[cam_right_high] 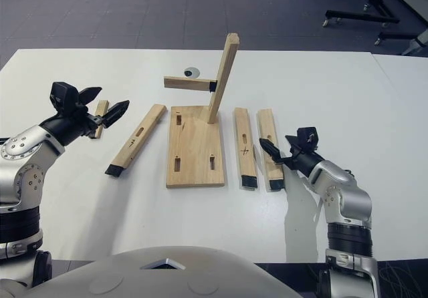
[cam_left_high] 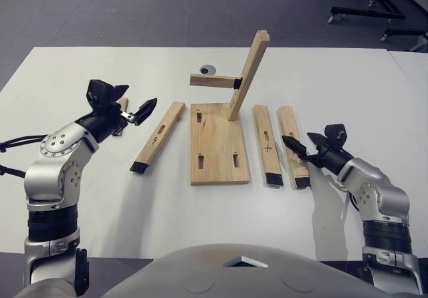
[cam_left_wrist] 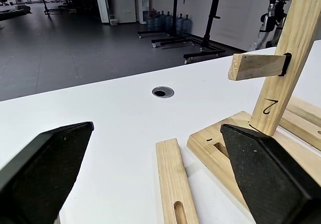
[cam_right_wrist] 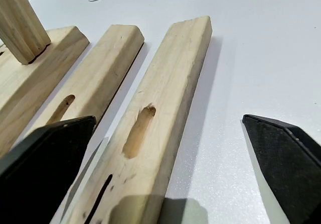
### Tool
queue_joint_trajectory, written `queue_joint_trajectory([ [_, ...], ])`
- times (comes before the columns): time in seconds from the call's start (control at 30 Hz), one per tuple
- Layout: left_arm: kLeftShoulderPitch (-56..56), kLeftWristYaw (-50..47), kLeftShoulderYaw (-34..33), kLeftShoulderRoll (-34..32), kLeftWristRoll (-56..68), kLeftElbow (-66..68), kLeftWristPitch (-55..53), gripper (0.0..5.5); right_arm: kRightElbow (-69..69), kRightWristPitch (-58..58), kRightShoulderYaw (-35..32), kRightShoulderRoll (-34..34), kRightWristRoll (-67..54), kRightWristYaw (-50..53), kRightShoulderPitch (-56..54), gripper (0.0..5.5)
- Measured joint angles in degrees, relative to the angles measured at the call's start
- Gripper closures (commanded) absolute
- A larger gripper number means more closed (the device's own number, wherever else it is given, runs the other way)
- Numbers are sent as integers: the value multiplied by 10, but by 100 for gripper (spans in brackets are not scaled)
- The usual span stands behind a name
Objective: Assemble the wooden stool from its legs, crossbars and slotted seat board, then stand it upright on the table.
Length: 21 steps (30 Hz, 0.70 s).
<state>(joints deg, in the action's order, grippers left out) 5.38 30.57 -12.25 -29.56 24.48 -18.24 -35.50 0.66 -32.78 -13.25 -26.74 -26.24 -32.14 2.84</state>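
The slotted seat board [cam_left_high: 219,152] lies flat at the table's middle. One leg [cam_left_high: 248,76] stands tilted in its far right slot, with a crossbar [cam_left_high: 214,81] sticking out to the left. A loose leg [cam_left_high: 158,136] lies left of the board. Two more legs [cam_left_high: 266,144] [cam_left_high: 292,143] lie to its right. My left gripper [cam_left_high: 137,99] hangs open above the table, left of the loose leg, over a short crossbar [cam_left_high: 121,119] that it partly hides. My right gripper [cam_left_high: 301,141] is open just above the middle of the rightmost leg [cam_right_wrist: 150,118], its fingers straddling it.
A round grommet hole [cam_left_high: 208,69] sits in the table behind the crossbar. The white table [cam_left_high: 348,91] has free room at the far right and along its near edge. Black wheeled frames [cam_left_high: 374,7] stand on the floor beyond.
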Motion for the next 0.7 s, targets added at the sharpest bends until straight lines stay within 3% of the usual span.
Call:
queue_joint_trajectory([
  [0.27,3,-1,0,-1,0,7,7,85,11,77,39,0,50,0,17,120],
  [0.7,10,-3,3,-4,-5,7,10,85,-5,69,71,-7,63,18,4,276],
])
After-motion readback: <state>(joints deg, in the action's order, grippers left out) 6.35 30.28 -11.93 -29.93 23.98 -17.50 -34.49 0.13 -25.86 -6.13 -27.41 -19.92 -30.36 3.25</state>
